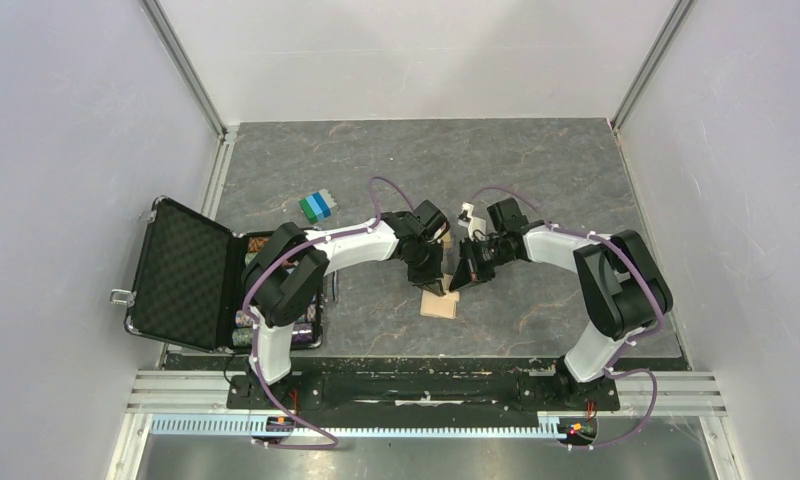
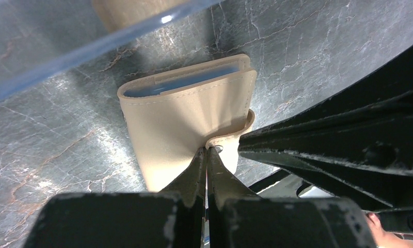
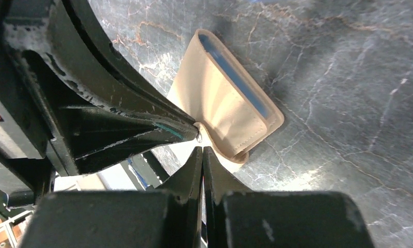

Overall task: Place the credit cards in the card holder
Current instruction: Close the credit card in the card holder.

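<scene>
At the near middle of the dark grey marbled worktop [image 1: 556,180] lies the flat tan leather-like card holder [image 1: 440,305] [image 2: 189,113] [image 3: 230,108], folded, with light-blue lining showing at one edge. Its small snap tab [image 2: 226,138] is lifted and pinched in the closed left claw [image 1: 434,288] [image 2: 207,155]. The right claw [image 1: 456,288] [image 3: 202,152], closed on nothing, points its tip just beside that tab. An open black foam-lined case [image 1: 181,275] sits at the far left.

One card holder [image 2: 184,119], one black case [image 1: 181,275]
</scene>
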